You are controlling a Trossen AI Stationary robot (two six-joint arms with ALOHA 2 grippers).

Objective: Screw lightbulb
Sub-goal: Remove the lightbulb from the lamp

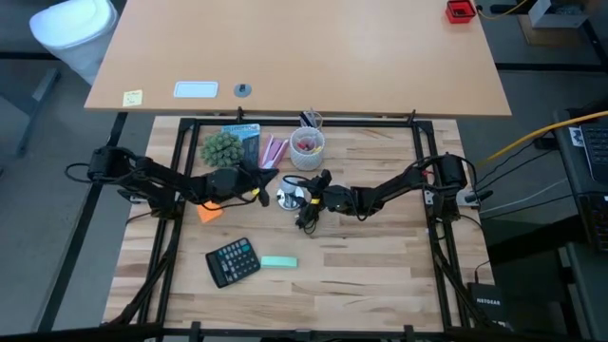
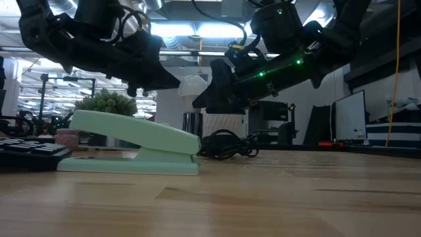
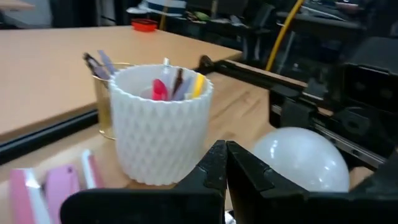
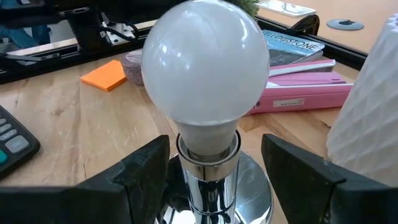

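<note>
The lightbulb (image 4: 205, 65) stands upright in the socket of a shiny chrome lamp base (image 4: 214, 186) near the middle of the tabletop (image 1: 361, 275), just in front of a white textured cup (image 3: 158, 124) holding pens and markers. The right gripper (image 4: 217, 180) sits low at the base with its fingers (image 4: 134, 177) apart, one on each side of the chrome neck below the bulb; whether they touch the metal cannot be told. The left gripper (image 3: 225, 165) is beside the bulb on the other side, its fingers pressed together and holding nothing.

Little writing can be read. Behind the bulb lies a book (image 4: 289, 46) whose cover shows letters ending in "…OWSTONE", the start hidden by the bulb. Under it is a pink case (image 4: 298, 90) with a small white label too fine to read. At the right edge of the high view a black box (image 1: 489, 306) on the floor reads "NETGEAR".

A black calculator (image 1: 233, 261) and a mint-green stapler (image 2: 135, 141) lie toward the front of the tabletop; the calculator's key markings are too small to make out. An orange sticky-note pad (image 4: 112, 74) and a small potted plant (image 1: 221, 147) sit on the left side. In the low view most of the bulb shows between the two grippers, and a black cord (image 2: 230, 148) is coiled behind the stapler
</note>
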